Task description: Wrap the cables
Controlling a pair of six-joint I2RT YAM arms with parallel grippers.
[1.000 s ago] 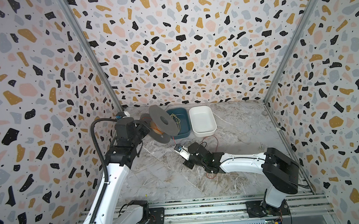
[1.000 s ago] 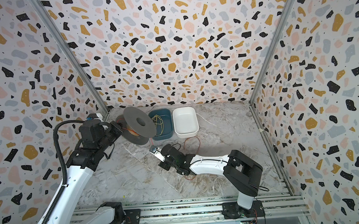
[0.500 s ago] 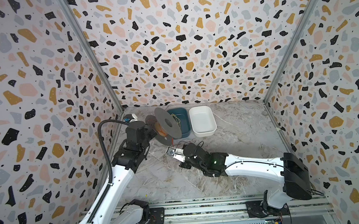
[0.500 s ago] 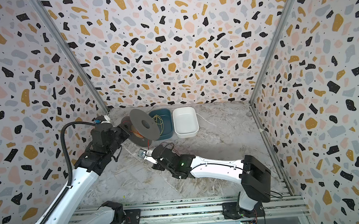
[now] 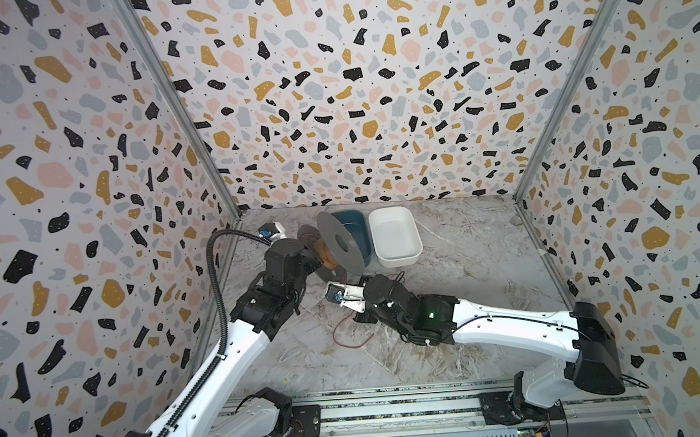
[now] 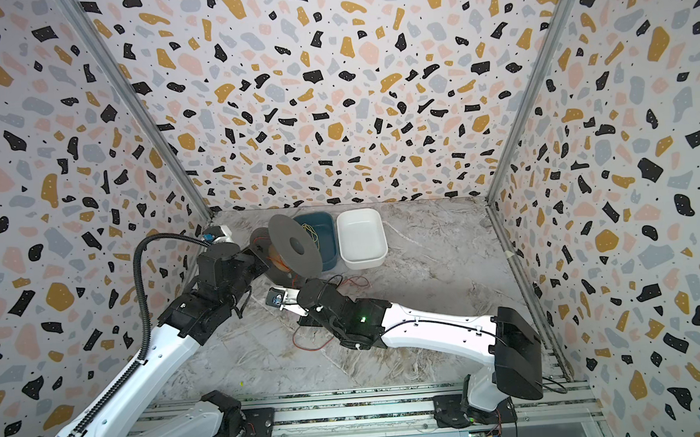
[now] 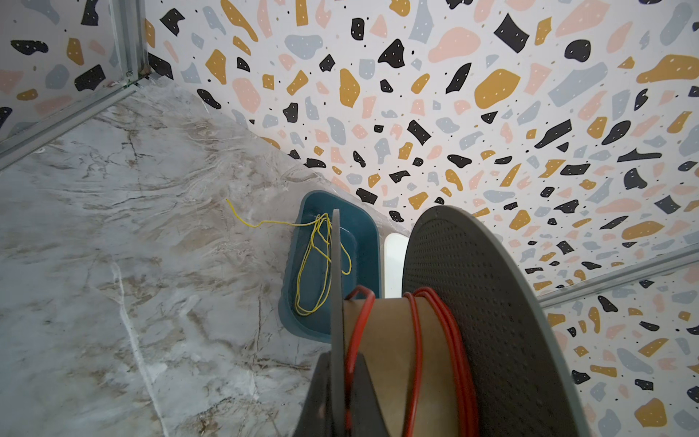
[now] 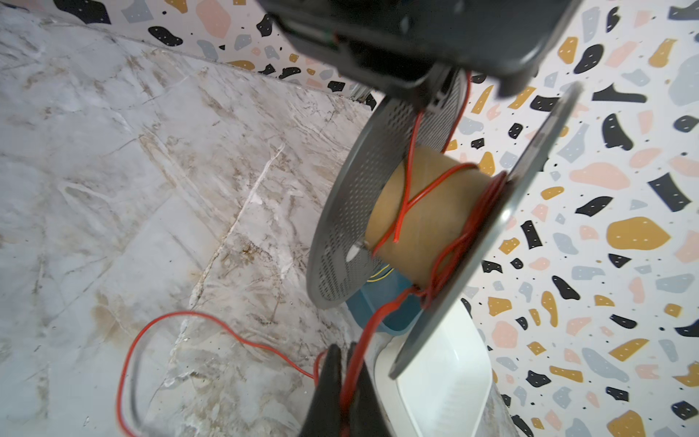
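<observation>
A grey spool point(image 5: 341, 245) point(image 6: 296, 245) with a cardboard core hangs tilted above the marble floor, in front of the trays. My left gripper point(image 5: 314, 260) point(image 7: 336, 382) is shut on the edge of one of its flanges. Red cable point(image 7: 416, 340) point(image 8: 416, 196) lies in a few loose turns round the core. From the spool's lower side the cable runs down to my right gripper point(image 5: 350, 281) point(image 8: 346, 378), which is shut on it just below the spool. The rest of the cable trails in a loop point(image 5: 347, 340) point(image 6: 308, 347) point(image 8: 189, 314) on the floor.
A blue tray point(image 5: 355, 227) point(image 6: 326, 237) point(image 7: 363, 242) holding a thin yellow-green wire point(image 7: 314, 265) stands behind the spool. Beside it on the right is a white tray point(image 5: 395, 237) point(image 6: 360, 239) point(image 8: 446, 378). Patterned walls close three sides.
The left arm has carried the spool a little to the right. The right arm has raised its gripper, which is now under the spool. Both grips are unchanged.
</observation>
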